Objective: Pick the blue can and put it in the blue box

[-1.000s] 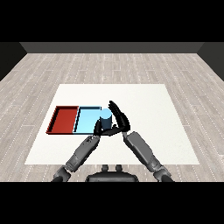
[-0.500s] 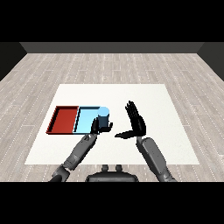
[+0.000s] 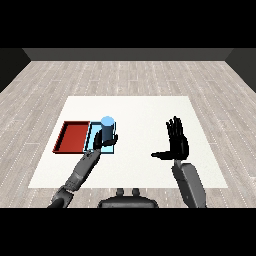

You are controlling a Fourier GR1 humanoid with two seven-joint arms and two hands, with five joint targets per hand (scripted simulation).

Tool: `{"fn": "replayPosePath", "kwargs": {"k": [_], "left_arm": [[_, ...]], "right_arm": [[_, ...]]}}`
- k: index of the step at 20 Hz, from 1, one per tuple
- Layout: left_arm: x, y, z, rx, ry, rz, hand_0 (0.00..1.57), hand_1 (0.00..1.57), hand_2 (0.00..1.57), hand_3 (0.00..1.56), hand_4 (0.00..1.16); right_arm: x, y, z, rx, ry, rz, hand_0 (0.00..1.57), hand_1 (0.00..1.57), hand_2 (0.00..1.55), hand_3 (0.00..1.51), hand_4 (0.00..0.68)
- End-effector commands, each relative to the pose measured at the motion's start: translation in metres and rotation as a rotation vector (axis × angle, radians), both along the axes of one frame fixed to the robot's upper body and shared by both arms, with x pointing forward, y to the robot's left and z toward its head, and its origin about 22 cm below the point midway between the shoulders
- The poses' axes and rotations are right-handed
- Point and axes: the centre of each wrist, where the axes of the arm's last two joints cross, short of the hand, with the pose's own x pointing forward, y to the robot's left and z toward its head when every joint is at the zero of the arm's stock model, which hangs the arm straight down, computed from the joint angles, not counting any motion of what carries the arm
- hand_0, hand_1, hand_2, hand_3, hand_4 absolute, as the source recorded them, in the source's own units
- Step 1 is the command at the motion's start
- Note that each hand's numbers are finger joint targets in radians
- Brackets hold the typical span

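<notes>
Placing step | left robot hand (image 3: 101, 141) curled round blue can (image 3: 107, 131), upright over blue tray (image 3: 92, 140) beside red tray (image 3: 72, 137) | right robot hand (image 3: 177, 142) fingers spread, holding nothing | next: likely lower, release.

Two trays (image 3: 73, 125) lie side by side, touching, on the left part of the table (image 3: 140, 110), just left of the frame's centre. The can (image 3: 107, 131) stands upright over the right-hand tray, with the left hand (image 3: 100, 142) curled round its lower part and its forearm running down toward the lower left of the frame. The right hand (image 3: 177, 142) is well apart from the can, right of centre over bare table, its fingers pointing toward the far edge and its forearm running down to the lower right.
</notes>
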Motion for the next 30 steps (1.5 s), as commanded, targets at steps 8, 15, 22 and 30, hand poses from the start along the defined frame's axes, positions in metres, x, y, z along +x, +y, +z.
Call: {"fn": "replayPosePath", "kwargs": {"k": [8, 15, 22, 30], "left_arm": [[0.037, 0.107, 0.002, 0.084, 0.242, 0.268, 1.57, 1.57, 1.57, 1.52, 1.07], [0.041, 0.095, -0.016, 0.219, 0.433, 0.334, 1.57, 1.57, 1.54, 1.40, 0.99], [0.034, 0.089, -0.030, 0.375, 0.602, 0.304, 1.38, 1.38, 1.30, 1.00, 0.88], [0.021, 0.080, -0.047, 0.217, 0.767, 0.263, 1.57, 1.57, 1.49, 0.00, 0.63]], "right_arm": [[-0.010, -0.031, -0.007, -0.023, 0.021, -0.083, 0.00, 0.00, 0.00, 0.00, 0.000], [0.007, -0.016, -0.035, 0.004, 0.082, -0.087, 0.00, 0.00, 0.00, 0.00, 0.000], [0.024, -0.027, -0.047, -0.014, 0.113, -0.123, 0.00, 0.00, 0.00, 0.00, 0.000], [0.012, -0.025, -0.054, 0.039, 0.078, -0.114, 0.00, 0.00, 0.00, 0.00, 0.000]]}}
